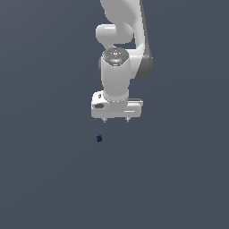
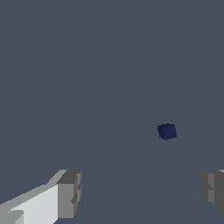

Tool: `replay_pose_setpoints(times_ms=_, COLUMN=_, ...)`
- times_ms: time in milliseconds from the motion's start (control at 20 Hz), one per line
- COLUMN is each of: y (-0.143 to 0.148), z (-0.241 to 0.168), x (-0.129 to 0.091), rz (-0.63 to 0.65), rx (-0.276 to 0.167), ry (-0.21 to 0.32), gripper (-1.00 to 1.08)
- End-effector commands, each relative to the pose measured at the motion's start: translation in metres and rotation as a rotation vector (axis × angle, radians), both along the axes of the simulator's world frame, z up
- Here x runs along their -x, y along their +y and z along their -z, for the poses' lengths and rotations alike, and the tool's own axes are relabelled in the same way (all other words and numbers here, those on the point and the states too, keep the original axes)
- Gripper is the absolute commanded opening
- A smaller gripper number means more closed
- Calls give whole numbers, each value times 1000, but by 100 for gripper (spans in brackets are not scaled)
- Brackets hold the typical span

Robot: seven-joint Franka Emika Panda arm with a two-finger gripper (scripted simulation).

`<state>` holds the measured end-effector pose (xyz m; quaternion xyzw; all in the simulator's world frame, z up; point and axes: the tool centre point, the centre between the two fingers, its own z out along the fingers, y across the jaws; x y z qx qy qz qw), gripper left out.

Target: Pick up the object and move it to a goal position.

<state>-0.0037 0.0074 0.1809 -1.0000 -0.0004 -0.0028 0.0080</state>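
Grey pads of my own claw sit nearest in the wrist view, one at each side with a wide bare gap between them: my jaws stand spread apart and hold nothing.

Beyond them lies the cube, dark navy and matte, far smaller than the gap. It rests on the plain grey floor, apart from both pads and ahead of the line that joins them, nearer to one pad than to the other. So I am not yet centred over it.

Farther out, in the exterior view, my claw hangs pointing down under the white arm, its two small tips just showing beneath the white body. The cube sits at about seven o'clock from those tips, below and toward the exterior view's left, clear of them.

I judge the coming move turns on that offset: I must shift toward seven o'clock until the cube lies between my pads, then descend. It looks even-sided, so no long axis matters. No goal mark is visible.
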Motion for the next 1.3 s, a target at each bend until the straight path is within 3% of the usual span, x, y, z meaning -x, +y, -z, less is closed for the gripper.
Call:
replay_pose_setpoints(times_ms=0, y=0, z=0, x=0, rz=0, rx=0, ry=0, gripper=100)
replay_pose_setpoints(times_ms=650, y=4, z=-17, x=4, rz=4, rx=4, ry=1, gripper=100)
replay_pose_setpoints(times_ms=1250, y=-27, z=25, x=-5, rz=-69, rx=9, ry=1, gripper=100)
